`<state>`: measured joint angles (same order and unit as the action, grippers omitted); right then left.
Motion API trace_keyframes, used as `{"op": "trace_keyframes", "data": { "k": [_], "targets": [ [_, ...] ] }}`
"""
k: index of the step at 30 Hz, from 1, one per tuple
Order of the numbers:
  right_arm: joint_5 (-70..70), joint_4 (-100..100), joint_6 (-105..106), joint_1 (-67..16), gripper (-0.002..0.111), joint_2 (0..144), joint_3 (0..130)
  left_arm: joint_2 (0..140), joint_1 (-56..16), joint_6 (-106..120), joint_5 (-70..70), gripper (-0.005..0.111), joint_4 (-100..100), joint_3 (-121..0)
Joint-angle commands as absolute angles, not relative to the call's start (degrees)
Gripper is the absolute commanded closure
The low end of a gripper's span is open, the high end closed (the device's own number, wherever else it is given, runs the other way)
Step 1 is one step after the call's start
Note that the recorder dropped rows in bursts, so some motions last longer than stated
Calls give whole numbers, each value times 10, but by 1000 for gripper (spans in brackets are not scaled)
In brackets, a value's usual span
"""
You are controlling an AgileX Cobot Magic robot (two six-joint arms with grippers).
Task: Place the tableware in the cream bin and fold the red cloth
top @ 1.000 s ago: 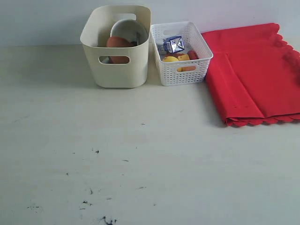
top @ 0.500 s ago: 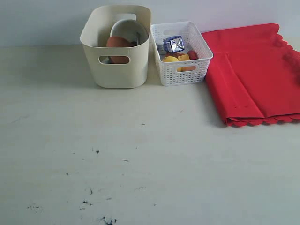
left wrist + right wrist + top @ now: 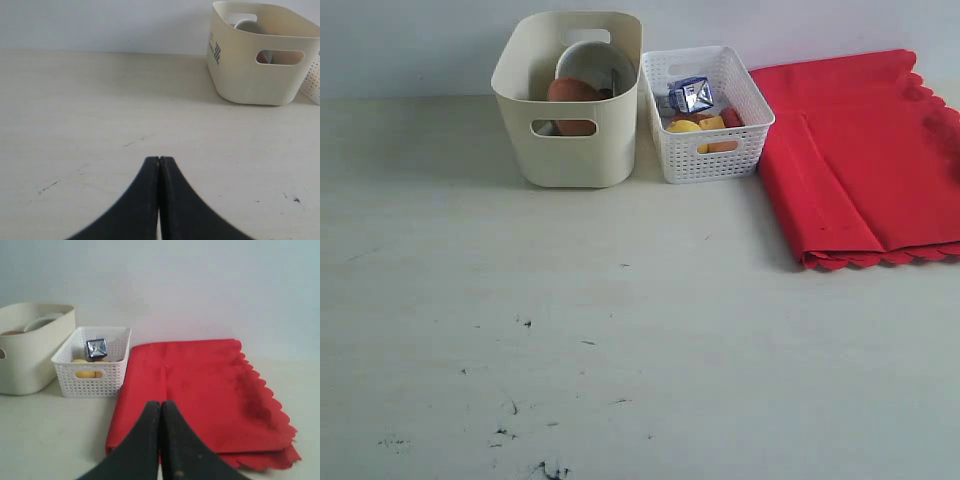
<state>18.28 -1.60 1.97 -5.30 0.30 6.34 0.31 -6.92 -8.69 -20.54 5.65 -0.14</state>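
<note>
The left fingers [image 3: 148, 180] are pressed together and empty above the table [image 3: 75, 125]. The cream bin [image 3: 250, 75] stands well ahead of them, holding a white bowl [image 3: 592, 62] and a brown plate [image 3: 570, 92]. The right fingers [image 3: 150, 420] are likewise pressed together and empty. The red cloth [image 3: 200, 390] lies folded just ahead of them, with a white basket [image 3: 110, 381] beside it.

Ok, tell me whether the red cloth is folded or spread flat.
Folded. The red cloth lies in layers: a panel's straight edge crosses its top, and scalloped hems stack along the near side.
</note>
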Motion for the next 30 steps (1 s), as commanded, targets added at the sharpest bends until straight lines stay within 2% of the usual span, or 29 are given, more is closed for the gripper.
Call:
{"op": "trace_keyframes", "data": {
  "k": [1,30],
  "targets": [
    [170,7,-6,-55,108,0,42,0,-68,-90,-204,107,53,0],
    [164,4,-4,-55,108,0,0,0,-68,-90,-204,107,53,0]
  ]
}}
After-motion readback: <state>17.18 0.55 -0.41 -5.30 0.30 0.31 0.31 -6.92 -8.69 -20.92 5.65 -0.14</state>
